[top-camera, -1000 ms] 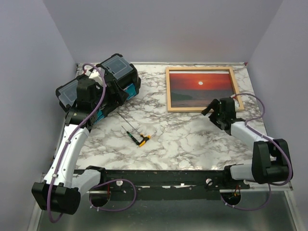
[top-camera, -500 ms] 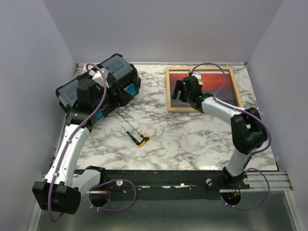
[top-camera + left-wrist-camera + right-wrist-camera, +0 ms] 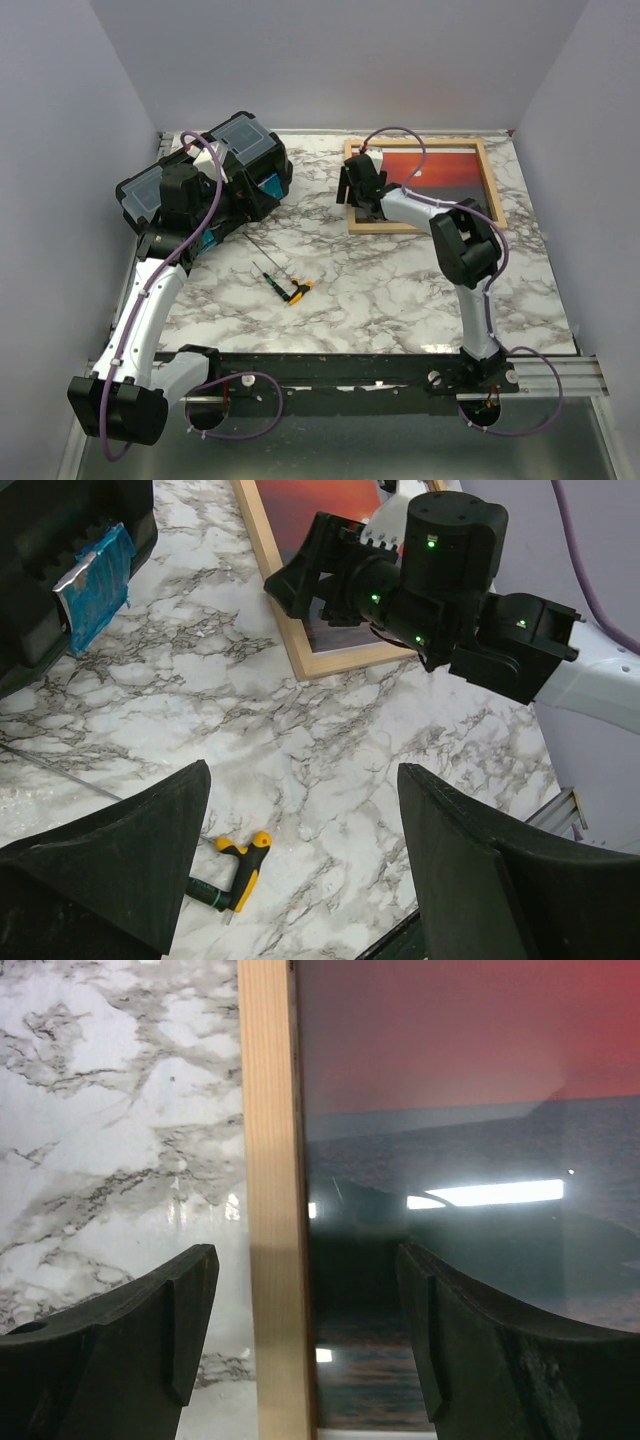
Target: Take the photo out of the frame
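Note:
The frame (image 3: 415,143), thin light wood with a glossy pane, lies flat at the back right of the marble table. The photo (image 3: 455,170), a red-orange sunset over dark water, sits inside it under the pane. My right gripper (image 3: 352,190) hovers over the frame's left rail (image 3: 270,1210). It is open, with one finger over the marble and the other over the photo (image 3: 450,1110), gripping nothing. My left gripper (image 3: 302,775) hangs open and empty high above the table by the toolbox.
A closed black toolbox (image 3: 205,175) fills the back left, with a blue piece (image 3: 95,575) on it. A screwdriver with a yellow-black handle (image 3: 292,290) and a thin rod (image 3: 262,255) lie mid-table. Purple walls close in on three sides.
My right arm swung from the frame's near right corner across to its left rail, and its jaws narrowed a little. The left arm has stayed put.

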Controlling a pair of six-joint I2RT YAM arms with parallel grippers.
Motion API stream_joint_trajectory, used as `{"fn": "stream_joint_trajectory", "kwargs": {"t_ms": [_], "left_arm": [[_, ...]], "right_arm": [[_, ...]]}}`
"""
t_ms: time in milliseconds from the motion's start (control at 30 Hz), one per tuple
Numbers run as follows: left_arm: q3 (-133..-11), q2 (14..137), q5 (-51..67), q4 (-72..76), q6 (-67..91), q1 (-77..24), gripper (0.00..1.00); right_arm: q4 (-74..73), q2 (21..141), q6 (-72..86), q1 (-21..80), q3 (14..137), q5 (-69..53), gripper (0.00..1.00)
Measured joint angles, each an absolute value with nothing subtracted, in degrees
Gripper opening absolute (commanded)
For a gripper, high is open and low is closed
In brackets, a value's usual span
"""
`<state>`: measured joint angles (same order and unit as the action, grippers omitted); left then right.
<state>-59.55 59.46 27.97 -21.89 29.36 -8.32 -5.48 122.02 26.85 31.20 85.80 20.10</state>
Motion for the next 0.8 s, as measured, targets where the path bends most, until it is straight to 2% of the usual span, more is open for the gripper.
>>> {"fn": "stream_joint_trajectory", "kwargs": {"t_ms": [33,133,200,267,467,800], "left_arm": [[-59.55,59.46,28.03,-21.89,29.36,-8.32,0.78],[-59.55,59.46,28.14,-21.89,29.39,-8.32,0.78],[-59.55,59.46,28.18,-21.89,29.39,-8.32,0.78],[-59.55,59.46,28.18,-21.87,29.39,-8.32,0.78],[-59.55,59.46,28.21,-21.87,29.39,-8.32,0.78],[-59.53,59.46,28.38,-21.87,29.39,-8.32,0.78]], "right_arm": [[-5.76,122.93,26.76,31.53,86.98,20.69,0.70],[-6.35,125.29,26.20,32.80,89.82,23.40,0.62],[-6.59,126.63,25.87,33.54,91.18,25.15,0.52],[-7.03,127.68,25.54,33.85,92.25,26.70,0.49],[-7.75,128.53,24.49,34.30,93.60,28.82,0.24],[-10.72,128.70,22.46,34.30,97.89,29.04,0.01]]}}
